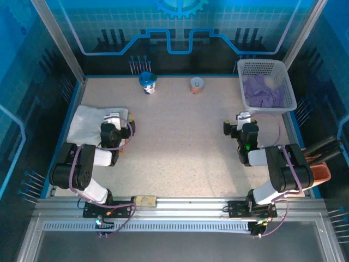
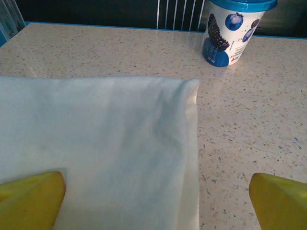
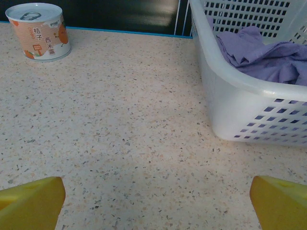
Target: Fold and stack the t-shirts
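Speckled counter (image 1: 180,147): folded white shirt (image 1: 87,124), nine o'clock, likely stack base; purple shirt (image 1: 260,93) awaits in basket (image 1: 240,76); left claw (image 1: 121,121), right claw (image 1: 240,121) wide.

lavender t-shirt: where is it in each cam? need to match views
Top external: lavender t-shirt crumpled in the white basket, far right corner of the table.
Right wrist: upper right, behind the basket's near wall.
Left wrist: faces the white t-shirt and blueberry cup instead.
Shared landmark: the basket; the speckled tabletop shows in all three.
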`<state>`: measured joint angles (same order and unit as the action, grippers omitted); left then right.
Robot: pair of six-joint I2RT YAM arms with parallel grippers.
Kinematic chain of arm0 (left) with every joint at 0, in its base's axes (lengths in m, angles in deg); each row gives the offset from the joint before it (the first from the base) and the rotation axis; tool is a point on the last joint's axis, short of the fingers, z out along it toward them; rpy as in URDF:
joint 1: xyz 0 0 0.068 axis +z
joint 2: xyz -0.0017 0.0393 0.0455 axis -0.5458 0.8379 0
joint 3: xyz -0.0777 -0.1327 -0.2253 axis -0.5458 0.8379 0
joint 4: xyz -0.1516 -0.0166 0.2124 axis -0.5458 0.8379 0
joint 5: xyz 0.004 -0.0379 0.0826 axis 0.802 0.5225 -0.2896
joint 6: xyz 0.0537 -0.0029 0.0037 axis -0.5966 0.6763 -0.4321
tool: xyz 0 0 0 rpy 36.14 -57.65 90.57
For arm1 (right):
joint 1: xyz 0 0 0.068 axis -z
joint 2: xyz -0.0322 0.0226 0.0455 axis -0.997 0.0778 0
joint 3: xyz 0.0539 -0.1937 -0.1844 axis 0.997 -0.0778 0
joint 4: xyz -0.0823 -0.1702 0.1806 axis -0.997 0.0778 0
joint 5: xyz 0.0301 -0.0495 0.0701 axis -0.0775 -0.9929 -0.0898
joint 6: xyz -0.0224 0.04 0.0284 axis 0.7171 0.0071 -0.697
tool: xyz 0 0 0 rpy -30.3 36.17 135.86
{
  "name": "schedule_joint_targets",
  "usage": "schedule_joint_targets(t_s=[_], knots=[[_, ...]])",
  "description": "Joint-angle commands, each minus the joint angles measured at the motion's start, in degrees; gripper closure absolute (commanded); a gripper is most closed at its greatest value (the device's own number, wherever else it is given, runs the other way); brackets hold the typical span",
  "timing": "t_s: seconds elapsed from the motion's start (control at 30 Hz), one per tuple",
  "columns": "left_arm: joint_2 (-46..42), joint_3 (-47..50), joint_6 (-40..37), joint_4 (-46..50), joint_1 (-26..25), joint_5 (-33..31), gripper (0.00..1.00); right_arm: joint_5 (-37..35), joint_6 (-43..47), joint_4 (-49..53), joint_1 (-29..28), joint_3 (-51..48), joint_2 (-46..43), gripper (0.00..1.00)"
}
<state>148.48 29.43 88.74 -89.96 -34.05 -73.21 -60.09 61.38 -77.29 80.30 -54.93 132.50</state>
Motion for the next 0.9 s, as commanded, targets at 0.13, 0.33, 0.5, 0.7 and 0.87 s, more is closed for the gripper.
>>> schedule_joint_targets(t_s=[0.13, 0.33, 0.5, 0.7, 0.87], knots=[[-0.78, -0.77, -0.1, 0.71, -0.25, 1.17, 0.01, 0.35, 0.59, -1.55, -0.41, 0.47, 0.21, 0.0], [-0.76, -0.88, 0.03, 0.8, -0.22, 1.34, 0.01, 0.43, 0.59, -1.57, -0.46, 0.41, 0.19, 0.0], [-0.77, -0.8, 0.03, 0.69, -0.23, 1.28, 0.01, 0.39, 0.5, -1.51, -0.47, 0.4, 0.21, 0.0], [-0.74, -0.8, -0.06, 0.71, -0.25, 1.25, 0.01, 0.42, 0.57, -1.51, -0.42, 0.37, 0.21, 0.0], [-1.34, -0.06, -0.37, -0.33, -0.58, 0.43, 0.01, -3.54, 0.82, -0.77, -1.82, 0.43, -1.1, 0.0]])
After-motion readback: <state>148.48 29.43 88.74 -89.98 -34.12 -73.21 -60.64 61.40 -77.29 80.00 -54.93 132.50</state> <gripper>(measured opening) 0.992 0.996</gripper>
